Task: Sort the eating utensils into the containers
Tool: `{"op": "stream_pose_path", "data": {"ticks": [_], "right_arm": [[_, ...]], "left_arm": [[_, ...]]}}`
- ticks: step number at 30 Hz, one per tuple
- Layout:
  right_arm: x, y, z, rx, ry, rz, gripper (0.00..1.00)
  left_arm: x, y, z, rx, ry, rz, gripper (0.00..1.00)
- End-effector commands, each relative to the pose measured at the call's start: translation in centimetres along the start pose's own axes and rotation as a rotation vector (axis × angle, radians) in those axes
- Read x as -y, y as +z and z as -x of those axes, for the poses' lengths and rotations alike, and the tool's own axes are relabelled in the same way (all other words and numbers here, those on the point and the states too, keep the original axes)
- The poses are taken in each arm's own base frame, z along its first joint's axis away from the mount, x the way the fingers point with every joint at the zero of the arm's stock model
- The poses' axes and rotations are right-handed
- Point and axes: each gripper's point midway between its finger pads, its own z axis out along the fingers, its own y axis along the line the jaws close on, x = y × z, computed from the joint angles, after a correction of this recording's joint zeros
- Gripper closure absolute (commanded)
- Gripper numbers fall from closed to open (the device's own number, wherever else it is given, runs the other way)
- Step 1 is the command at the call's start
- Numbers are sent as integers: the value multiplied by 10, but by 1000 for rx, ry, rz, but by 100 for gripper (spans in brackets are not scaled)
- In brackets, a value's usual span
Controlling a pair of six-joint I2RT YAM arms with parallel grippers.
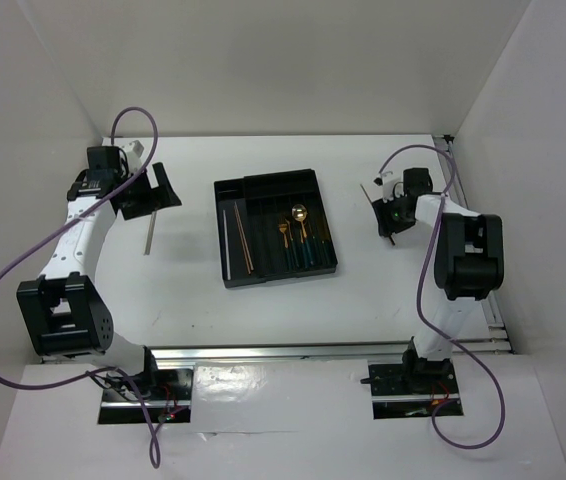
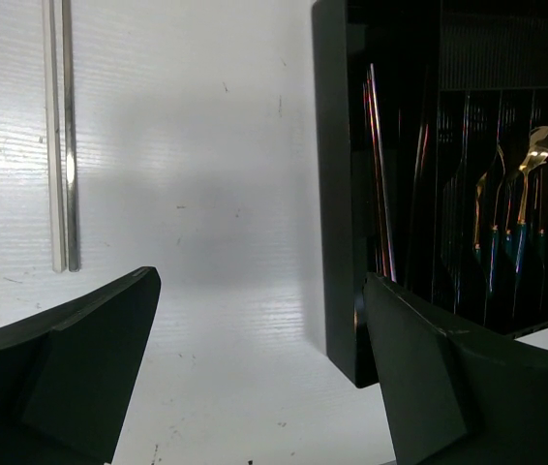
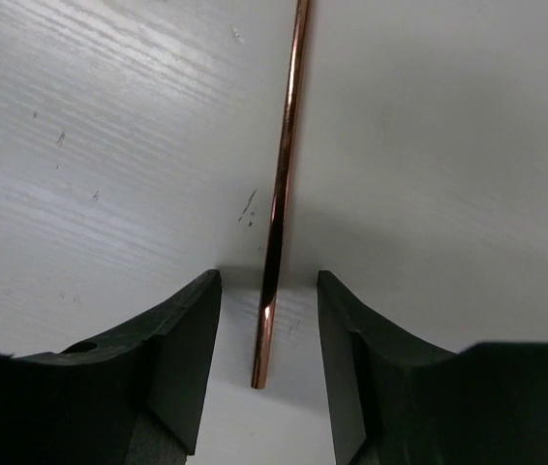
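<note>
The copper chopstick (image 3: 279, 194) runs past the top edge, far end unseen.

A white table (image 1: 263, 320) fills the middle, its surface finely grained and flecked with small dark scuffs. Plain white walls box it in — the back wall (image 1: 283, 60) at 12 o'clock, the left wall (image 1: 13, 120) at 9, the right wall (image 1: 553, 120) at 3. At 6 o'clock a silver rail (image 1: 293, 351) runs along the table's near edge. The light is soft and even — shadows fall faint.
</note>
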Motion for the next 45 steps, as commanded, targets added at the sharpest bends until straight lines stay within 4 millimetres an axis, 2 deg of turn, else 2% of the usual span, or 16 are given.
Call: {"op": "stream_pose_path", "data": {"ticks": [1, 6, 9, 16, 20, 23, 25, 28, 29, 30, 33, 36, 37, 40, 41, 45], "right_arm": [[8, 7, 15, 30, -12, -36, 49], [2, 14, 7, -1, -12, -17, 54], [-1, 16, -3, -20, -8, -8, 63], [-3, 23, -27, -91, 3, -19, 100], [-5, 25, -28, -94, -5, -23, 100], [-3, 8, 3, -17, -6, -40, 100], [0, -10, 41, 76, 18, -59, 100], [-8, -56, 102, 219, 69, -25, 100], [-21, -81, 141, 305, 117, 12, 100], [-25, -85, 141, 308, 115, 32, 100], [-61, -106, 169, 359, 217, 168, 100], [-113, -116, 179, 338, 328, 327, 100], [-145, -119, 182, 319, 328, 407, 100], [-195, -124, 193, 303, 425, 519, 100], [-226, -125, 194, 274, 425, 578, 100], [-298, -124, 191, 173, 492, 698, 100]], "left_arm": [[8, -3, 13, 28, 38, -29, 0], [7, -2, 13, 19, 35, -27, 0], [8, -1, 16, 20, 35, -28, 0], [7, 2, 17, 11, 32, -26, 0], [7, 2, 17, 10, 23, -26, 0], [4, 2, 10, 1, 8, -13, 1], [-1, 0, 11, 34, -20, 28, 0], [-8, -10, 8, 98, -36, 72, 0], [-9, -20, 3, 137, -39, 84, 0], [-9, -20, 3, 137, -40, 84, 0], [-11, -28, 5, 175, -44, 106, 0], [-17, -31, 4, 169, -51, 146, 0], [-19, -35, 6, 169, -53, 163, 0], [-26, -39, 10, 184, -65, 214, 0], [-28, -39, 10, 187, -66, 223, 0], [-30, -56, 26, 259, -93, 235, 0]]}}
